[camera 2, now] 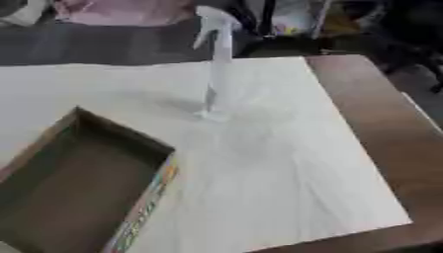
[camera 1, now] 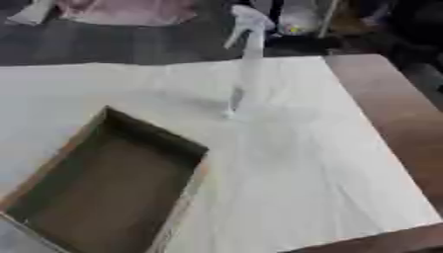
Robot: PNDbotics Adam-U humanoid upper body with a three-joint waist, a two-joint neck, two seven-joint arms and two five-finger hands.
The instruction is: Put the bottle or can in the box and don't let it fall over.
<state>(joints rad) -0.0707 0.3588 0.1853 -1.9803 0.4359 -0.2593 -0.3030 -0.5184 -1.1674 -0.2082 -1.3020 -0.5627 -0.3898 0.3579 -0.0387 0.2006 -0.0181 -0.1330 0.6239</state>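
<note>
I see neither robot hand in either eye view, so I cannot tell how they are posed or whether either one holds anything.

The spray bottle (camera 1: 245, 69) stands upright on the worktop (camera 1: 398, 118), toward its far side. It is tall, slim and pale, nearly see-through, with a white trigger head at the top pointing to my left. Nothing is touching it.

Under it lies a white sheet (camera 2: 286, 173) that covers most of the worktop; it looks smooth with faint creases running outward. Bare brown wood shows along the right edge and the near right corner.

The box (camera 1: 112, 188) sits on the sheet at the near left, well apart from the spray bottle. It is an open-topped cardboard tray, rectangular, set askew, with low brown walls and a dull brown floor. A coloured print runs along its right outer wall. I see nothing inside it.
</note>
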